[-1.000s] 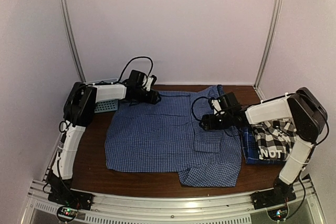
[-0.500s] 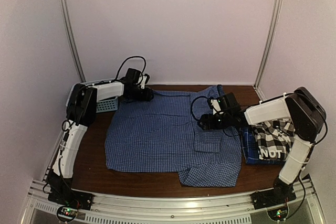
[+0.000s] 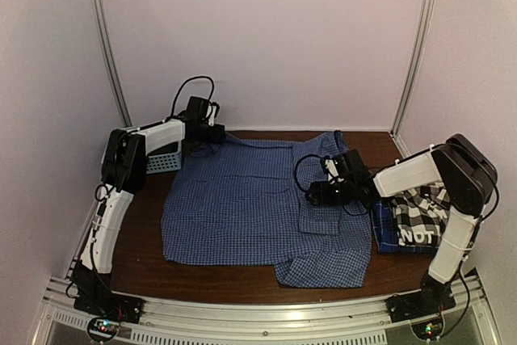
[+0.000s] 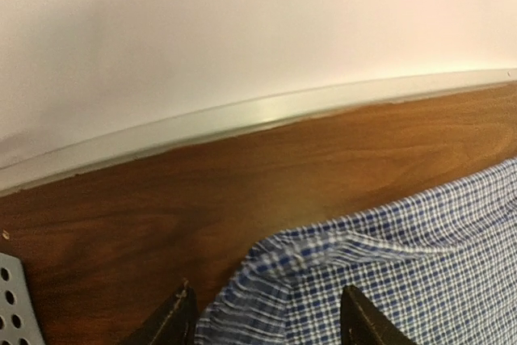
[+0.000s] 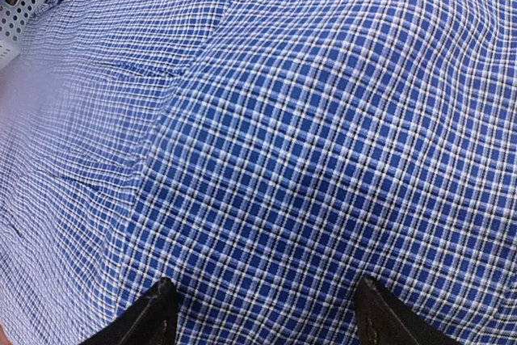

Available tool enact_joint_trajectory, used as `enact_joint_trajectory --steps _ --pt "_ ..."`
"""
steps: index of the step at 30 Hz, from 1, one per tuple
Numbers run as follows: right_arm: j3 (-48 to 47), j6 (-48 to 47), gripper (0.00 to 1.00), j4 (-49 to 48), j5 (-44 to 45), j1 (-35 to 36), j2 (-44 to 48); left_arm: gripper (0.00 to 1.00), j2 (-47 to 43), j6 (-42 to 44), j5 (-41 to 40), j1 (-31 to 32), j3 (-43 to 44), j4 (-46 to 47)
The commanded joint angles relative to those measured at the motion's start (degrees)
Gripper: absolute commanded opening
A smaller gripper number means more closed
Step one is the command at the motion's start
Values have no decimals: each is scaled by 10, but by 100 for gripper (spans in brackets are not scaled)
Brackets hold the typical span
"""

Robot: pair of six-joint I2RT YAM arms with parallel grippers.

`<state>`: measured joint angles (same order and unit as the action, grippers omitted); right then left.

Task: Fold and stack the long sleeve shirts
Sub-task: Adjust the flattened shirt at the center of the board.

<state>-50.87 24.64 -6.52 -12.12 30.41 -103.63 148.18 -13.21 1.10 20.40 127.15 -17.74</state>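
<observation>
A blue fine-check shirt (image 3: 242,208) lies spread flat over the middle of the brown table (image 3: 145,224). My left gripper (image 3: 212,136) is at the shirt's far left corner. In the left wrist view the left gripper (image 4: 266,322) is open, and the corner of the shirt (image 4: 339,272) lies between its two dark fingertips. My right gripper (image 3: 315,194) is low over the right half of the shirt. Seen from the right wrist, the right gripper (image 5: 271,313) is open just above the checked cloth (image 5: 291,159). A folded black-and-white plaid shirt (image 3: 422,214) with white lettering rests on a darker blue plaid shirt (image 3: 383,233) at the right.
A light blue lattice basket (image 3: 164,160) stands at the far left, next to my left arm; the same basket (image 4: 10,305) edges into the left wrist view. The back wall with its metal strip (image 4: 242,115) runs close behind the shirt's corner. Walls close in both sides.
My left gripper has moved left and toward the back wall, along the shirt's far edge to its corner. The right gripper has stayed almost where it was. The shirt lies as before.
</observation>
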Motion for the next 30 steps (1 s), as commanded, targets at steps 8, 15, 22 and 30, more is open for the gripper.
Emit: enact_joint_trajectory --steps 8,15,22,30 --pt "29 20 76 -6 14 3 -7 64 -17 23 43 -41 19 30" --pt "28 22 76 -11 5 3 -15 70 -53 19 134 -41 -43 17" --pt "30 24 76 -16 -1 5 -18 67 -52 18 145 -41 -65 15" --pt "29 24 76 -17 -3 9 -28 31 -53 21 124 -41 -63 3"
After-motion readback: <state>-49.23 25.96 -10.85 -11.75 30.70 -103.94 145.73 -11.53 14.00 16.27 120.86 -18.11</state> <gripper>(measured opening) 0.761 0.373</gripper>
